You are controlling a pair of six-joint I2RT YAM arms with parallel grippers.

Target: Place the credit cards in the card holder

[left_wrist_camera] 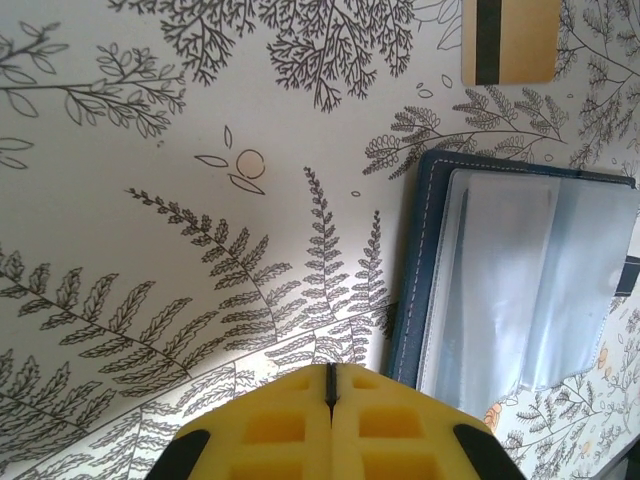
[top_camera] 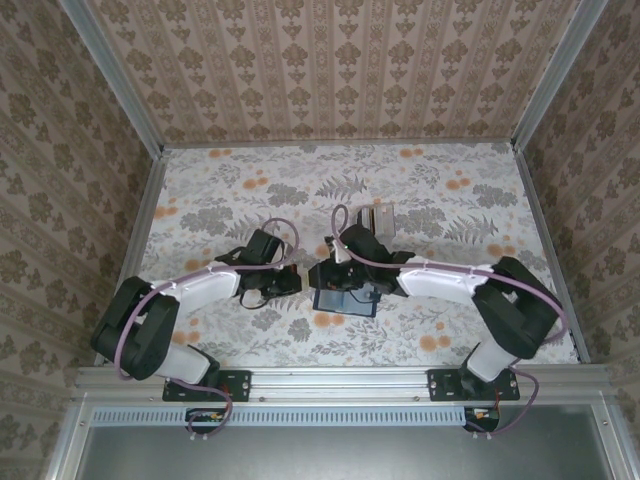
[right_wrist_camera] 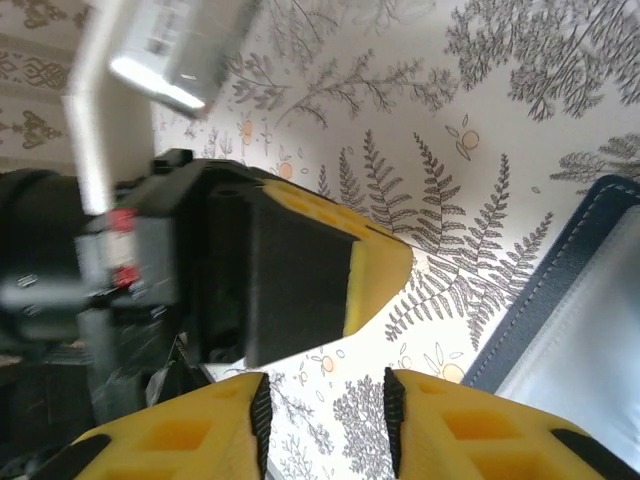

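Left gripper (left_wrist_camera: 330,378): yellow jaws pressed flat together, only a thin dark seam between them, nothing caught there. Hovering over or resting on the fern-printed cloth (left_wrist_camera: 150,180): cannot tell which. Just beside the tips, to the right in the left wrist view: card holder (left_wrist_camera: 500,290), lying open and flat, navy stitched edge nearest, clear plastic sleeves facing up. Touching the jaws or not: cannot tell. Farther ahead, past the holder's far edge and parted from it by a strip of bare cloth: gold card (left_wrist_camera: 510,40) with a dark stripe, flat on the cloth, partly cut off by the frame.

Right gripper (right_wrist_camera: 325,405): jaws parted by a narrow gap, printed cloth visible through it, nothing held. Just ahead and to the right of the right-hand jaw: navy corner and pale sleeve of the card holder. Ahead and to the left, near: black-and-yellow tip of the left gripper. Beyond that, up and to the left: a pale blurred shape, too smeared to name.

From above: both grippers close together at the holder's left end, the holder nearer the arm bases than the tips. Beyond the right gripper, toward the far wall: grey stack of cards (top_camera: 378,217), apart from the holder.
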